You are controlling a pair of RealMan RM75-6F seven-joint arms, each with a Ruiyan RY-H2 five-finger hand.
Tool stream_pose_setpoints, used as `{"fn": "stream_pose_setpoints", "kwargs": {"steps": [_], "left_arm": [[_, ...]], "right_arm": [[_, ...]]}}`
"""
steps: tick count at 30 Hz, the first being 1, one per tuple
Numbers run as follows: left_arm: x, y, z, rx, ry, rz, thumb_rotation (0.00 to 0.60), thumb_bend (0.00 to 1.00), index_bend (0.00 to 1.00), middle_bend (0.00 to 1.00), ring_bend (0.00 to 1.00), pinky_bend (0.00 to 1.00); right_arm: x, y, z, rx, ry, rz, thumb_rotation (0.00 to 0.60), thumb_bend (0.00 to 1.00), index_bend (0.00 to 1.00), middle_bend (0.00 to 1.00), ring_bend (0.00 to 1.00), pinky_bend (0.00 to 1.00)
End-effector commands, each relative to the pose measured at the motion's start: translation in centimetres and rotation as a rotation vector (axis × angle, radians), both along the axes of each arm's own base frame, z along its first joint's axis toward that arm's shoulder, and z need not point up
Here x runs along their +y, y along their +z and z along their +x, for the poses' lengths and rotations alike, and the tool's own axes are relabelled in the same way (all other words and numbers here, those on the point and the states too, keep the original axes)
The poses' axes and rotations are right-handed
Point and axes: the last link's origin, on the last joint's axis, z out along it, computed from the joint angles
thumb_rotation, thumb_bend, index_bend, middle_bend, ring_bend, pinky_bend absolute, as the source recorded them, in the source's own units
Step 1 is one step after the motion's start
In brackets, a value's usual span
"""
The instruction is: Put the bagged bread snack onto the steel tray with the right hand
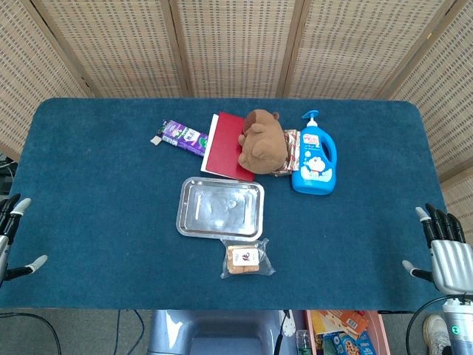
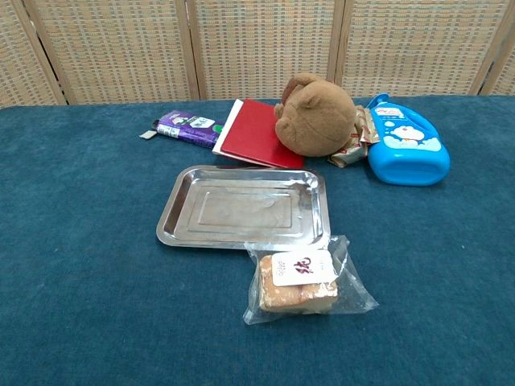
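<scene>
The bagged bread snack (image 1: 246,259) (image 2: 299,281) lies in clear wrap on the blue cloth, just in front of the steel tray's near right corner. The steel tray (image 1: 194,219) (image 2: 179,211) sits flat and bare at the table's middle. My right hand (image 1: 443,248) hovers at the table's right front edge, fingers spread, holding nothing, far right of the snack. At the left front edge my left hand (image 1: 10,235) also shows spread fingers and holds nothing. Neither hand appears in the chest view.
Behind the tray lie a red book (image 1: 227,146) (image 2: 253,134), a brown plush bear (image 1: 261,138) (image 2: 316,115), a blue bottle (image 1: 315,156) (image 2: 407,148), a purple packet (image 1: 182,136) (image 2: 187,127) and a wrapped snack (image 1: 290,151) (image 2: 355,141). A woven screen stands behind.
</scene>
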Motion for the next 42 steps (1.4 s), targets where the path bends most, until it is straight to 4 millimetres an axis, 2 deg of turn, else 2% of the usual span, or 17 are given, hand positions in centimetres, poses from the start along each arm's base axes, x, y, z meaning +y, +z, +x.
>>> {"fn": "stream_pose_setpoints", "kwargs": {"steps": [1,7,11,12,13,16,17,22,28,34,42], "left_arm": [[-0.1,0.0,-0.1,0.002,0.004,0.003,0.600,0.00,0.00,0.00,0.00,0.00],[0.0,0.3,-0.2,-0.003,0.007,0.019,0.600,0.00,0.00,0.00,0.00,0.00],[0.4,0.4,-0.2,-0.006,0.007,0.032,0.600,0.00,0.00,0.00,0.00,0.00],[0.6,0.4,-0.3,-0.004,0.012,0.031,0.600,0.00,0.00,0.00,0.00,0.00],[1.0,0.1,-0.5,0.002,0.023,0.024,0.600,0.00,0.00,0.00,0.00,0.00],[1.6,-0.3,-0.7,0.020,0.050,0.017,0.600,0.00,0.00,0.00,0.00,0.00],[1.7,-0.4,-0.8,0.022,0.054,0.017,0.600,0.00,0.00,0.00,0.00,0.00],[2.5,-0.8,-1.3,0.039,0.089,0.020,0.600,0.00,0.00,0.00,0.00,0.00],[3.2,-1.4,-1.6,0.058,0.118,0.010,0.600,0.00,0.00,0.00,0.00,0.00],[3.6,-1.3,-1.9,0.057,0.140,0.018,0.600,0.00,0.00,0.00,0.00,0.00],[4.0,-1.5,-2.3,0.062,0.156,0.014,0.600,0.00,0.00,0.00,0.00,0.00]], "right_arm": [[0.0,-0.1,0.1,0.000,0.003,0.007,0.600,0.00,0.00,0.00,0.00,0.00],[-0.3,-0.6,0.8,-0.009,0.043,0.063,0.600,0.00,0.00,0.00,0.00,0.00],[-1.5,-1.4,2.9,0.017,0.246,0.217,0.600,0.00,0.00,0.00,0.00,0.00],[-2.2,-1.8,4.3,0.020,0.352,0.293,0.600,0.00,0.00,0.00,0.00,0.00],[-2.9,-3.1,6.7,0.060,0.498,0.431,0.600,0.00,0.00,0.00,0.00,0.00],[-4.2,-4.6,9.9,0.120,0.653,0.618,0.600,0.00,0.00,0.00,0.00,0.00],[-4.4,-4.9,10.3,0.134,0.671,0.638,0.600,0.00,0.00,0.00,0.00,0.00],[-6.1,-8.7,15.3,0.253,0.856,0.757,0.600,0.00,0.00,0.00,0.00,0.00],[-8.1,-12.5,19.6,0.345,0.935,0.807,0.600,0.00,0.00,0.00,0.00,0.00],[-9.0,-16.4,21.5,0.457,0.960,0.853,0.600,0.00,0.00,0.00,0.00,0.00],[-9.6,-19.9,21.9,0.547,0.972,0.855,0.600,0.00,0.00,0.00,0.00,0.00]]}}
